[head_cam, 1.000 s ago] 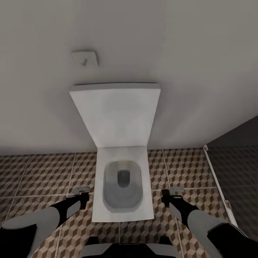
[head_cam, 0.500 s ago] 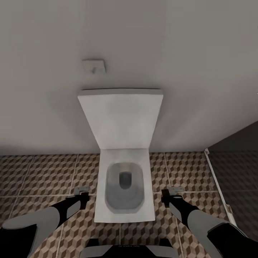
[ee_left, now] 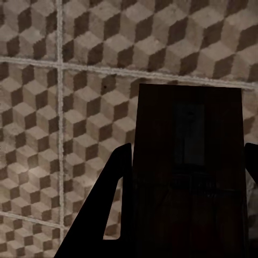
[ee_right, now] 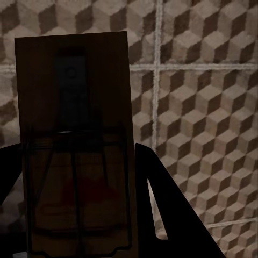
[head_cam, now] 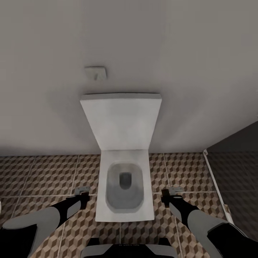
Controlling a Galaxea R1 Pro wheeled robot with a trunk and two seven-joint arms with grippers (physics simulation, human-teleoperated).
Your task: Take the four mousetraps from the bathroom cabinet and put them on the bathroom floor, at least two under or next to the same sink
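My left end effector pinches one mousetrap, my right end effector another mousetrap, both over the bathroom floor either side of the toilet. I should keep both level while seeking the sink.

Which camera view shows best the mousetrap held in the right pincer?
The right wrist view: the mousetrap appears large, its wire parts visible. In the head view it is a tiny dark brown slab at the right pincer.
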